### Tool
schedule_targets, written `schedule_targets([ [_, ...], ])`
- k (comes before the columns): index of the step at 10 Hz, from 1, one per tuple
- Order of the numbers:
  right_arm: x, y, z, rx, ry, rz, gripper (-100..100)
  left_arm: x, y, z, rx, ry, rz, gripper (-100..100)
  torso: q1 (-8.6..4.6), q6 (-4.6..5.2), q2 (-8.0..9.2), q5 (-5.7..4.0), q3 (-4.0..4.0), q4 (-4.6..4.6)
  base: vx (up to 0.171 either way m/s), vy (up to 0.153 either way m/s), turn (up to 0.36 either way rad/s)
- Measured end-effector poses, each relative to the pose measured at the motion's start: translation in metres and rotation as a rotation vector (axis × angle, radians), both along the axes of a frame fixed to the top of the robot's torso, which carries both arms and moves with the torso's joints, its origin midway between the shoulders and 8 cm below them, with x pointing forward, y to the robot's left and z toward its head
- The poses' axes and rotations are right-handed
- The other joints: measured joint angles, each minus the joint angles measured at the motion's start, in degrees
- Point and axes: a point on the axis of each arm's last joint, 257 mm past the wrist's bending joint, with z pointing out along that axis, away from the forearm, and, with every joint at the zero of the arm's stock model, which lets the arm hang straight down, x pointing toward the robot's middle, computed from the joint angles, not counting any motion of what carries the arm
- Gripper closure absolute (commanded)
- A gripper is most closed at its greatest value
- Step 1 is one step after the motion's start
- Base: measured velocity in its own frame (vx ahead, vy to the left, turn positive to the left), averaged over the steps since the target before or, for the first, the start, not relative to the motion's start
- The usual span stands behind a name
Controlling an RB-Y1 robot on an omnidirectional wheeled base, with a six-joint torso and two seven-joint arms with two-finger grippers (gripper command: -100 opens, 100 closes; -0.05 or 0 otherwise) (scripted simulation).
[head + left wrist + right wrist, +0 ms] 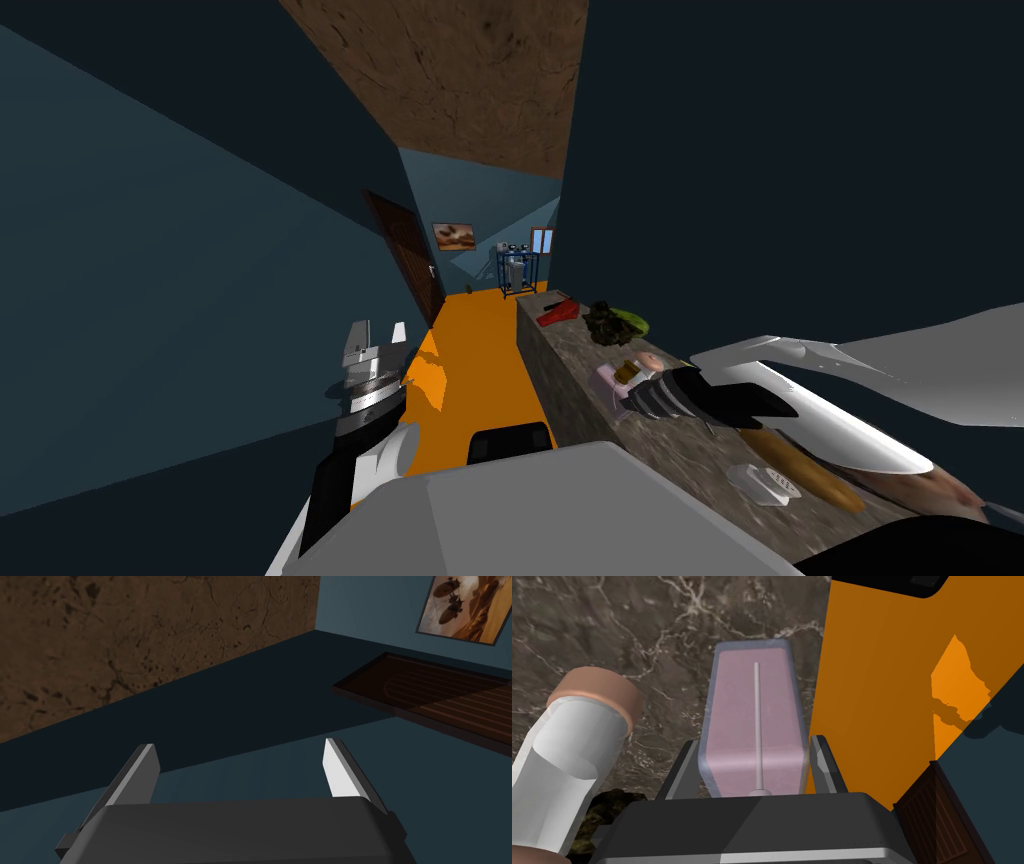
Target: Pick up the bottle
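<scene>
Pink translucent bottle [752, 701], right gripper [753, 745] clamping sides

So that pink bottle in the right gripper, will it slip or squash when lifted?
The pink bottle looks smooth and glossy, so it may slip between the right gripper's thin fingers. Its flat sides probably give a steady hold. Its clear walls look rigid, so squashing seems unlikely.

Dark blue-green walls [150, 250], an orange floor [480, 340] and a mottled brown ceiling [450, 80] enclose a narrow room. A dark marbled counter [545, 370] runs along the right wall. A dark wooden door [410, 255] stands in the left wall, a framed picture [454, 235] just beside it. At the far end a blue rack [517, 272] stands by a small window [541, 240].
</scene>
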Motion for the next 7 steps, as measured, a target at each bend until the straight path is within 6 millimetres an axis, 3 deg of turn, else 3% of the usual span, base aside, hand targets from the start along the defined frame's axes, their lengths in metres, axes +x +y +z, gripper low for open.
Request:
schedule_targets([
  [1,0.0,0.0,0.0,0.0,0.0,0.0,0,0.0,0.0,0.0,0.0,0.0,0.0,0,-0.02,0.0,0.01,0.0,0.01,0.0,0.0,0.0,0.0],
  [2,0.0,0.0,0.0,0.0,0.0,0.0,100,0.0,0.0,0.0,0.0,0.0,0.0,0,-0.02,0.0,0.02,0.0,0.01,0.01,-0.01,-0.035,-0.033],
  [6,-0.001,0.013,0.014,-0.001,0.013,0.011,100,0.0,0.0,0.0,0.0,0.0,0.0,0,-0.24,0.0,0.03,-0.02,0.03,0.03,-0.002,-0.055,-0.016],
  [7,-0.001,0.013,0.014,-0.002,0.013,0.011,0,0.0,0.0,0.0,0.0,0.0,0.0,0,-0.16,0.0,0.0,-0.03,0.0,0.01,0.001,-0.005,0.0],
])
